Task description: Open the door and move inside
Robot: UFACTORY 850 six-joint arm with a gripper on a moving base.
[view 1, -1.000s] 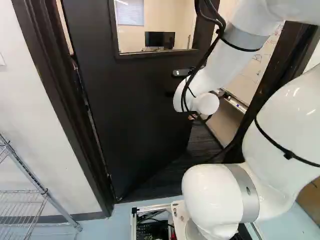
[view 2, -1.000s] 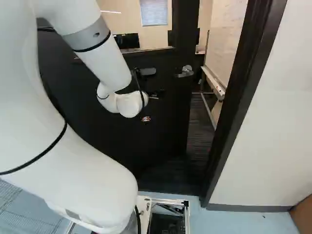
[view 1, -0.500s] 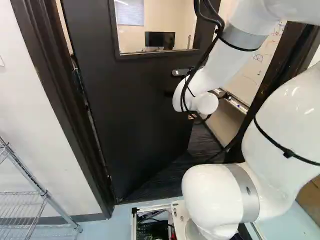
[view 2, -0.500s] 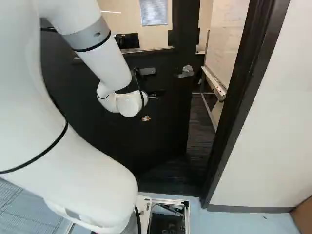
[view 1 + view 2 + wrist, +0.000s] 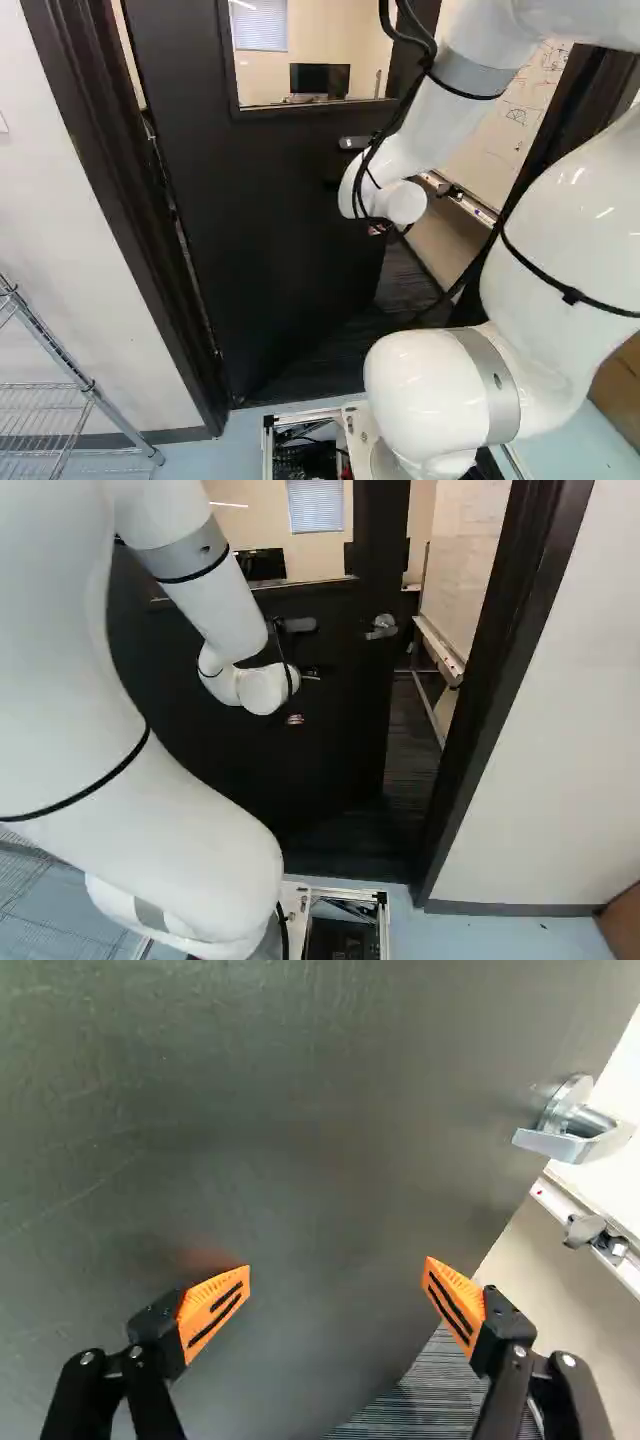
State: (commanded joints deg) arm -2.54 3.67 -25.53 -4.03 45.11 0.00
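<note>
The black door [image 5: 270,220] stands partly open, swung into the room beyond. Its silver lever handle [image 5: 381,627] is near the free edge in the right base view. My gripper [image 5: 296,720] is in front of the door panel, mostly hidden behind the wrist, to the hinge side of the handle. In the wrist view the gripper [image 5: 337,1266] has its orange-padded fingers wide apart with nothing between them. The door face [image 5: 300,1140] fills the space ahead of them, and the handle [image 5: 568,1132] lies off beyond one finger. Whether a fingertip touches the panel, I cannot tell.
The dark door frame [image 5: 500,680] borders the gap beside the door's free edge. Dark flooring [image 5: 408,740] and a whiteboard on a stand [image 5: 440,650] show through it. A wire rack [image 5: 70,360] stands by the wall at the left of the left base view.
My arm has shifted slightly left in the left base view, its wrist keeping its height against the door. The base moved very slightly at first. The door shows no clear swing.
</note>
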